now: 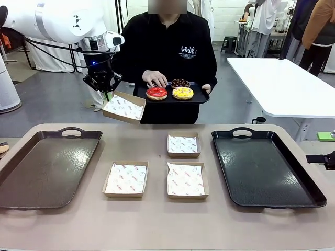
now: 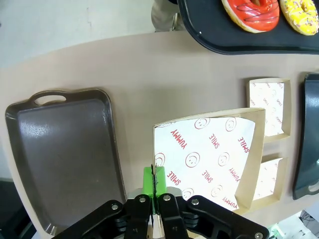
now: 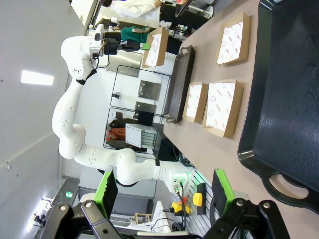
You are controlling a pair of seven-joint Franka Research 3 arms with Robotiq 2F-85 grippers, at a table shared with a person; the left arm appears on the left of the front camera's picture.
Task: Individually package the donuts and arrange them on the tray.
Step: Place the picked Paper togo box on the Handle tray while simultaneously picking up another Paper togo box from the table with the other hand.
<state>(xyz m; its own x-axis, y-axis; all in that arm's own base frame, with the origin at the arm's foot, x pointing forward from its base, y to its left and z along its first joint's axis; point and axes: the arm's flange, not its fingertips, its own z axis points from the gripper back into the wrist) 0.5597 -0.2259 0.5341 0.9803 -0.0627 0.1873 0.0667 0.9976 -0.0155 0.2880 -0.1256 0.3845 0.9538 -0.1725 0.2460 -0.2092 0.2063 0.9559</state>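
Pinching box (image 1: 123,108) rim — left fingers (image 2: 148,180) clamped, box aloft over table (image 1: 157,225); right fingers (image 3: 223,191) wide, seemingly beside black tray (image 3: 284,99).

The left wrist view's top edge cuts the red donut (image 2: 251,12) and the yellow donut (image 2: 300,15), which the right edge clips too. There the held box (image 2: 209,149) hides most of a lower box (image 2: 267,180) behind it, and the left fingers (image 2: 147,180) cover a strip of the held box's near rim. In the front view the chocolate donut (image 1: 180,82) sits partly behind the yellow one, the person's hand (image 1: 155,78) covers part of the serving tray (image 1: 201,98), and the right edge cuts off the right gripper (image 1: 324,159).
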